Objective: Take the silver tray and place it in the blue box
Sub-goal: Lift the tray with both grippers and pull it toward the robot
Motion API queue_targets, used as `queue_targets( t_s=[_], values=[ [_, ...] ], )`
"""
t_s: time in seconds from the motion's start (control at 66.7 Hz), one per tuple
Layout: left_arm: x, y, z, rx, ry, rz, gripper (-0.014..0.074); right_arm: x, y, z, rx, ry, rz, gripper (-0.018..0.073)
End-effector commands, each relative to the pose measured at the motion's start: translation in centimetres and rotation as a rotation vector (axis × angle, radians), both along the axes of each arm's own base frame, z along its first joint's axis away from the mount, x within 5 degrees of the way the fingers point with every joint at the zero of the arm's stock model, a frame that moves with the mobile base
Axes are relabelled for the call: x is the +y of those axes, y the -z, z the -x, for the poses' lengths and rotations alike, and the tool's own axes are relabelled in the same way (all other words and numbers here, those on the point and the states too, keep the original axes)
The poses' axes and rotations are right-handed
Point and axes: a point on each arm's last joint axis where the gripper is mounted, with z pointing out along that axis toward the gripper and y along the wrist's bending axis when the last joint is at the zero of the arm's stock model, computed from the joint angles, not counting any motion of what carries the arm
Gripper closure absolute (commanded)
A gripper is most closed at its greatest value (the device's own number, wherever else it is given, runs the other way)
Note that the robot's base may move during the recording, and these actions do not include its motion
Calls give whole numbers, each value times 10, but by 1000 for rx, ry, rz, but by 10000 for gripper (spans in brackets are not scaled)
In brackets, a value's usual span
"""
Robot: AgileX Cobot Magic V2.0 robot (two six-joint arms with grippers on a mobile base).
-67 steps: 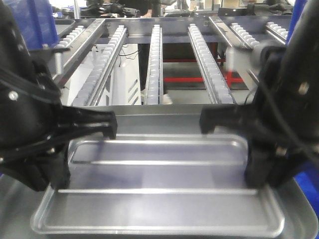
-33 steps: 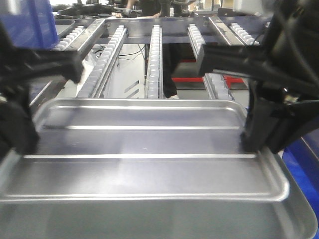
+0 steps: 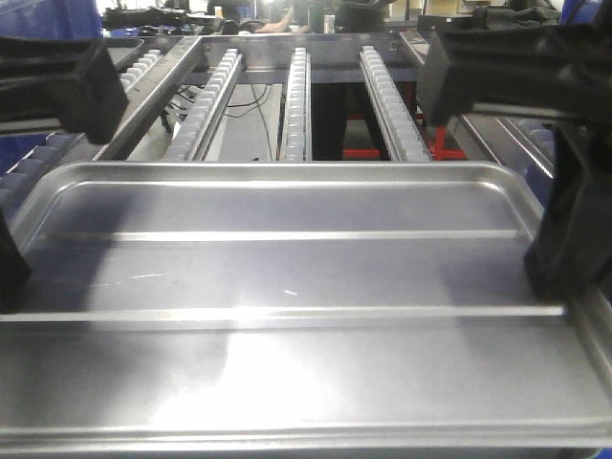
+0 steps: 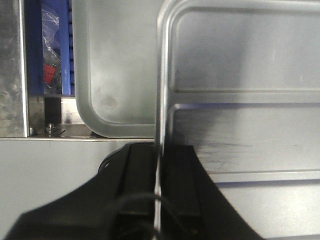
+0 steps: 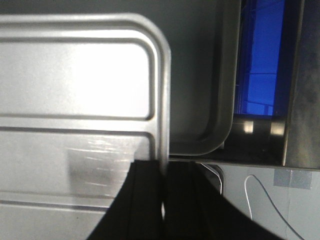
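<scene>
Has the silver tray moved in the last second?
Yes. The silver tray has risen toward the camera; its far rim now covers the near ends of the roller rails.

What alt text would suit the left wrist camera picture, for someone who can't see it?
The black left gripper pinches the side rim of a silver tray, seen from above. A second tray lies below it, with something blue beyond.

Left pincer (image 4: pixel 159 150) and right pincer (image 5: pixel 164 167) each pinch opposite silver tray (image 3: pixel 287 277) rims.
</scene>
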Motion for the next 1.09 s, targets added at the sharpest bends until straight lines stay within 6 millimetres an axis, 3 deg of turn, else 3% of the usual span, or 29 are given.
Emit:
queue_targets(
  t_s=[0.0, 1.079],
  values=[
    [-1, -16, 0, -55, 17, 71, 602, 1, -14, -2, -76, -22, -50, 505],
    [0, -16, 0, -56, 15, 75, 602, 0, -14, -2, -70, -15, -48, 505]
  ],
)
